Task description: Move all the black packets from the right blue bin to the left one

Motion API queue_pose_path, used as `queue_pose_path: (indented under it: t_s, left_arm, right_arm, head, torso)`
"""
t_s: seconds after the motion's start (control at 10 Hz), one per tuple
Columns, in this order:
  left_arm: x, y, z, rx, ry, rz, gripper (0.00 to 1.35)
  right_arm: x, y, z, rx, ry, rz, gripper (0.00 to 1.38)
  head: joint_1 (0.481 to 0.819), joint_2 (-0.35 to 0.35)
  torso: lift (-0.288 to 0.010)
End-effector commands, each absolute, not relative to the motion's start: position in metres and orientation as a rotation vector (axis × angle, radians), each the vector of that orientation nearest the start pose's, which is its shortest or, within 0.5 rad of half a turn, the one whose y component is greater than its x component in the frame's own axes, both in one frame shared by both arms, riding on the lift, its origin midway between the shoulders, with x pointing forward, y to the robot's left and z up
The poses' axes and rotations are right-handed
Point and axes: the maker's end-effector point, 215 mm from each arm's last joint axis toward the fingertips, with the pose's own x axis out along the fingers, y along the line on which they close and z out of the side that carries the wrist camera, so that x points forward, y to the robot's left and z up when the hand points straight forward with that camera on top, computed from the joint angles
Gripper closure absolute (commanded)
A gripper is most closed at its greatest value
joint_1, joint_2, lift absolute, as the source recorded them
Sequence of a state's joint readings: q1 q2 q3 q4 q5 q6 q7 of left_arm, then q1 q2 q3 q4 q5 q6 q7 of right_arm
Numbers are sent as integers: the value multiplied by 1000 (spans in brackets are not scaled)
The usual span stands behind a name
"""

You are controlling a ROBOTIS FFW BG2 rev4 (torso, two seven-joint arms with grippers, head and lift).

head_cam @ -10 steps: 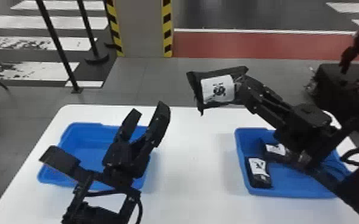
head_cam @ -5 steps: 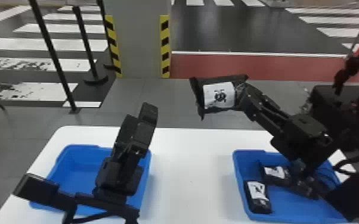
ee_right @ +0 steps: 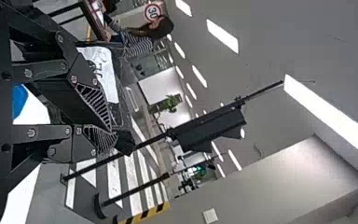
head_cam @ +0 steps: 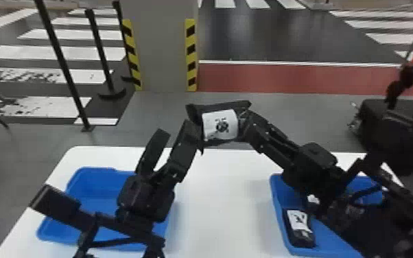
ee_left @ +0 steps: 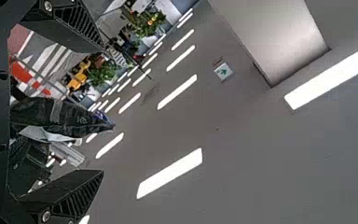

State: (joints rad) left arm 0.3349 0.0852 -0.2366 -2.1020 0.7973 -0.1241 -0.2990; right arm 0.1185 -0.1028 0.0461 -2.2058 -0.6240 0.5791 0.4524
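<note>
Plainly, the right gripper [head_cam: 245, 125] has a black packet [head_cam: 220, 124] pinched between its fingertips, and the white label on the packet faces the head camera. In the head view this packet hangs over the far edge of the white table [head_cam: 216, 206], between the two bins. The right wrist view shows the fingers drawn close together on it.

The left gripper [head_cam: 175, 132] is spread wide, with nothing clasped between its fingers. In the head view, one of those fingers points up at the left end of the held packet; whether the two touch, one cannot tell. The left wrist view shows the packet in the gap between the wide-set fingers.

On the table, the left blue bin [head_cam: 91, 195] sits behind the left arm, which hides part of it. The right blue bin [head_cam: 338, 240] holds a second packet [head_cam: 302, 236], lying label up along the bin's left wall. Just beside that, a third packet [head_cam: 313, 199] shows a bit of its white label, mostly covered by the right arm.

Beyond the table stands a grey pillar [head_cam: 163, 51] with yellow-and-black striped corners.
</note>
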Motion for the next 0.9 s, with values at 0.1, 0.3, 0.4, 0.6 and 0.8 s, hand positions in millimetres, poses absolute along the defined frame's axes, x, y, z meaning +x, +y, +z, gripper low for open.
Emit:
queue_pose_path:
  t_s: [0.1,0.3,0.4,0.6,0.8]
  left_arm:
    - [450,90,-168,-756,-305,-547,125]
    - [451,88,-164,-734,-308,-555,127]
    - [452,83,-168,-721,-288,-565,144]
    - [447,91,-162,-696,-277,-512,966]
    - [443,94,-159,-652,-249,-484,1188]
  right_arm:
    - [467,-18,-180,494,18,896,1240]
    - [466,-3,-178,502,24,937,1240]
    - [461,4,-179,508,32,958,1240]
    - [454,13,-183,524,46,983,1240]
    - [457,13,-185,526,47,980,1240]
  head:
    - [588,62]
    - [590,90]
    - [589,99]
    - [592,112]
    - [597,129]
  torso:
    - [-110]
    - [-110]
    - [-110]
    - [-110]
    - [-110]
